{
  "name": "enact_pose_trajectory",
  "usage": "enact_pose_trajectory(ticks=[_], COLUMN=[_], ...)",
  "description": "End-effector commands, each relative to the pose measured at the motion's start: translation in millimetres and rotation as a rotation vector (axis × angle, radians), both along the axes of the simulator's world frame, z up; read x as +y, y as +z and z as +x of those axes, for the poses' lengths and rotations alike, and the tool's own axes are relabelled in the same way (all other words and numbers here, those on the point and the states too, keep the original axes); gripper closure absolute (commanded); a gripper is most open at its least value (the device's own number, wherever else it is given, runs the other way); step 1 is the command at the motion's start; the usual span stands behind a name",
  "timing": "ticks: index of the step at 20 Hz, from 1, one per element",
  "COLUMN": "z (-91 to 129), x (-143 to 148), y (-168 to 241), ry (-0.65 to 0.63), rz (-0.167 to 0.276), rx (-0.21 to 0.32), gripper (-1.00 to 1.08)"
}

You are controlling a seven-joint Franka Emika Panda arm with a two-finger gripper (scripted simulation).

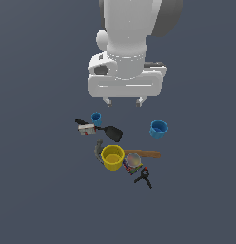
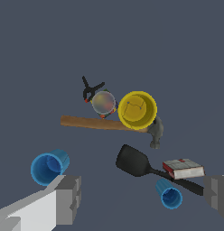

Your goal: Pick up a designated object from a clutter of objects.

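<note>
The designated object, a bright yellow cup [image 1: 112, 157] [image 2: 137, 109], stands upright amid the clutter of objects, resting against a wooden-handled hammer [image 1: 146, 153] [image 2: 95, 123]. A clear round container [image 1: 132, 162] [image 2: 103, 103] touches the cup's side, with a black clamp [image 1: 144, 177] [image 2: 90, 89] just beyond it. My gripper [image 1: 124, 101] [image 2: 141, 196] hangs open and empty well above the floor, apart from the cup, its fingers [image 2: 64, 198] spread wide.
A black spatula [image 1: 113, 133] [image 2: 134, 161] and a white-red box [image 1: 86, 128] [image 2: 183, 168] lie between gripper and cup. A small blue cup [image 1: 96, 118] [image 2: 169, 195] sits beside them. A larger blue cup [image 1: 158, 129] [image 2: 48, 168] lies at the exterior view's right.
</note>
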State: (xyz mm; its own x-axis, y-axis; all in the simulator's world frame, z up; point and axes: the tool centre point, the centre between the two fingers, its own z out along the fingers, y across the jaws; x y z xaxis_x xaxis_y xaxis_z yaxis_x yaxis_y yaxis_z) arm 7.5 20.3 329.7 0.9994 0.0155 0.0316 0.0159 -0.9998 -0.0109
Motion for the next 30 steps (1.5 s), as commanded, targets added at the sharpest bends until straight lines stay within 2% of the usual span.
enact_pose_trajectory(ticks=[1, 8, 17, 23, 30], z=[0, 2, 9, 21, 43], x=[0, 8, 4, -3, -16], y=[0, 11, 3, -13, -45], ry=[0.000, -0.004, 0.039, 0.128, 0.293], rz=[0.000, 0.016, 0.004, -0.018, -0.051], rx=[0.000, -0.021, -0.015, -0.005, 0.017], gripper=[-0.20, -0.20, -0.20, -0.20, -0.20])
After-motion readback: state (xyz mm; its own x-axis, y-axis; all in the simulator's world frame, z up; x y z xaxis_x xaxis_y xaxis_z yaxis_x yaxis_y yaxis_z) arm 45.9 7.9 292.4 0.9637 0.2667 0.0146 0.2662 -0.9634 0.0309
